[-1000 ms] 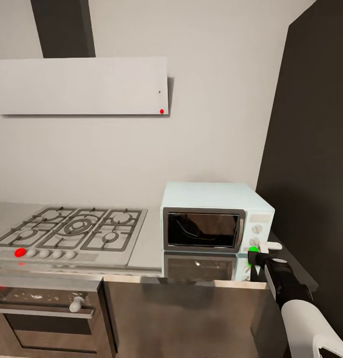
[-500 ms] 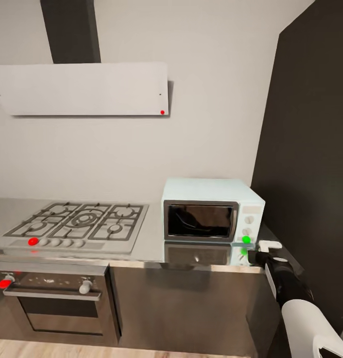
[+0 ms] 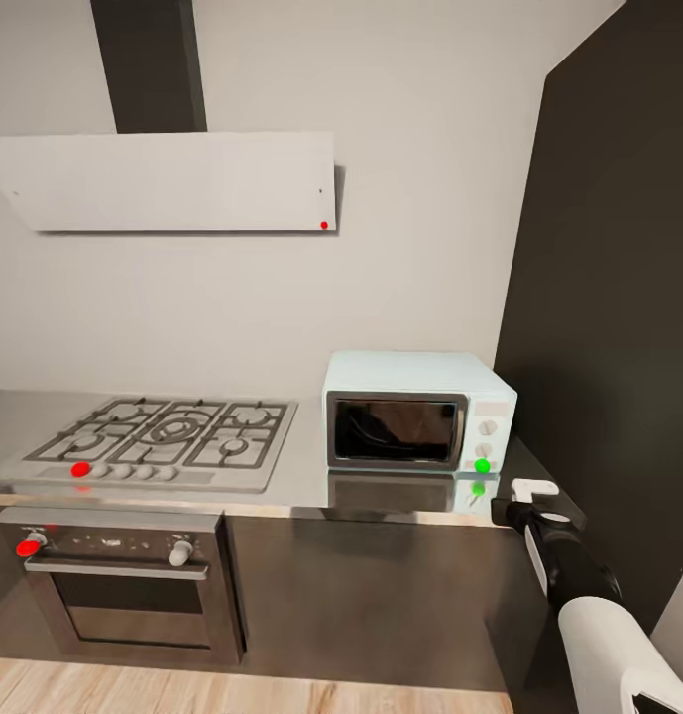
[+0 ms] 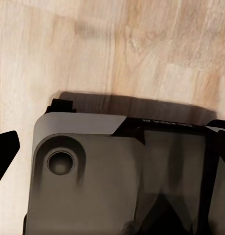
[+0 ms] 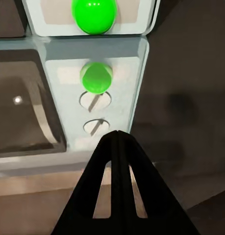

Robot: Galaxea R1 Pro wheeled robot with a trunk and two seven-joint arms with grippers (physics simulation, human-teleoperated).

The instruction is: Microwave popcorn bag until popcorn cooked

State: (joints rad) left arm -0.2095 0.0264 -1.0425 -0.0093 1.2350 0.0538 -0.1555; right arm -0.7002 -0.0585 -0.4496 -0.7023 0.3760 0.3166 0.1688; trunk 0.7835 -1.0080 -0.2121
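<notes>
Microwave (image 3: 418,412) sits at the right end of the countertop (image 3: 301,476), door shut, against the dark wall panel (image 3: 609,297). Its round indicator light (image 3: 482,465) is green, mirrored in the glossy steel just below. My read: heating is running or done, so the bag is probably inside, but that's a judgement. Dark glass shows only reflections, and I can't find the popcorn bag anywhere on the counter.

Right gripper (image 5: 117,142) has its two fingers pressed together to a point, holding nothing. It hovers just off the counter's front edge, aimed at the knob panel: the right wrist view looks straight at the green light (image 5: 94,12) above and its reflection in the steel. A closed tip makes sense for poking a button or knob, not for grasping.

Left gripper: open. The left wrist view looks down at wood floor (image 4: 112,49) and a grey piece of the robot's own body (image 4: 92,166); two dark fingertips are spread apart, one at each side edge. That arm seems parked, out of the way.

Cooktop (image 3: 163,441) and oven (image 3: 123,585) are to the left, not involved. Hood (image 3: 172,181) above.
</notes>
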